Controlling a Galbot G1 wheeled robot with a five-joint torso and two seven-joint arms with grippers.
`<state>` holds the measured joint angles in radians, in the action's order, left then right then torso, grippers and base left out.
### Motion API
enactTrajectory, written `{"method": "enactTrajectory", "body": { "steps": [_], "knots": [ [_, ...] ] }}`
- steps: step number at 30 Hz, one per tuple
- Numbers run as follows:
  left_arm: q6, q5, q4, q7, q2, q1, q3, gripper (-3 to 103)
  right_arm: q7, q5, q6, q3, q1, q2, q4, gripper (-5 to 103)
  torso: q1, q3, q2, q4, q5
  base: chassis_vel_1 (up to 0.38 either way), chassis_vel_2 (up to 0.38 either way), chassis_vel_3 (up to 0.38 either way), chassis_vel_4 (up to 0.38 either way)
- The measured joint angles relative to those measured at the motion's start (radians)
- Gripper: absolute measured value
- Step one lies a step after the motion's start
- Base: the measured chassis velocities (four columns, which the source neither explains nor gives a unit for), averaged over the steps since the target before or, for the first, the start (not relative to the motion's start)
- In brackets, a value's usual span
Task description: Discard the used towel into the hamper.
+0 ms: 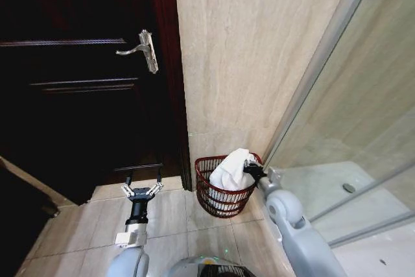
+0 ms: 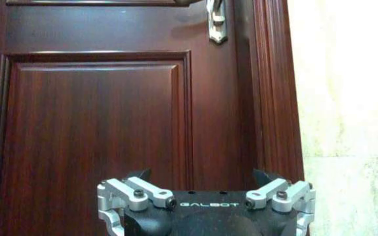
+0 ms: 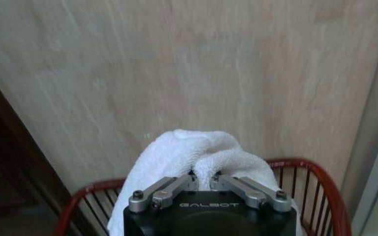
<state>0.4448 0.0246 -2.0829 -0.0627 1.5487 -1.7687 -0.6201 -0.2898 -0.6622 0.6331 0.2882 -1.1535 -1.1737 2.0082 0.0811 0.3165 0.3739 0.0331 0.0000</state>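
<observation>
The hamper point(image 1: 220, 204) is a small round red-brown slatted basket on the floor tiles, in the corner between the door frame and the glass shower wall. A white towel point(image 1: 228, 172) hangs bunched over its opening, with its lower part inside. My right gripper point(image 1: 248, 170) is shut on the towel's upper fold, just above the rim. In the right wrist view the fingers point(image 3: 175, 189) pinch the towel point(image 3: 196, 152) over the hamper point(image 3: 320, 187). My left gripper point(image 1: 142, 191) hangs open to the left of the hamper, facing the door, with nothing in it.
A dark wooden door point(image 1: 78, 95) with a metal lever handle point(image 1: 144, 48) fills the left. A beige tiled wall point(image 1: 253, 50) stands behind the hamper. The glass shower partition point(image 1: 350, 108) runs along the right. Open floor tiles point(image 1: 175, 225) lie in front.
</observation>
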Motion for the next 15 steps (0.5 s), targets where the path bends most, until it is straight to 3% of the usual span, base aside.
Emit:
{"method": "enactTrajectory", "body": {
  "steps": [4, 7, 11, 15],
  "knots": [
    [0.006, 0.003, 0.012, 0.001, 0.000, 0.001, -0.002, 100, -0.118, -0.185, 0.062, -0.056, 0.074, 0.037, -0.051, 4, 0.000, 0.001, 0.001, -0.0002, -0.0001, 0.000, 0.000, 0.000, 0.000],
    [0.008, 0.009, 0.017, 0.001, -0.001, 0.004, -0.006, 100, -0.167, -0.258, 0.065, -0.106, 0.113, 0.056, -0.104, 4, 0.001, 0.001, 0.002, -0.0002, -0.0001, 0.000, 0.000, 0.000, 0.000],
    [0.011, 0.016, 0.026, 0.003, -0.001, 0.010, -0.015, 100, -0.218, -0.336, 0.071, -0.156, 0.171, 0.057, -0.189, 4, 0.001, 0.001, 0.002, -0.0002, -0.0001, 0.000, 0.000, 0.000, 0.000],
    [0.019, 0.020, 0.037, 0.005, -0.002, 0.015, -0.025, 100, -0.225, -0.347, 0.075, -0.193, 0.222, 0.044, -0.275, 4, 0.001, 0.002, 0.003, -0.0002, -0.0001, 0.000, 0.000, 0.000, 0.000]
  ]
}}
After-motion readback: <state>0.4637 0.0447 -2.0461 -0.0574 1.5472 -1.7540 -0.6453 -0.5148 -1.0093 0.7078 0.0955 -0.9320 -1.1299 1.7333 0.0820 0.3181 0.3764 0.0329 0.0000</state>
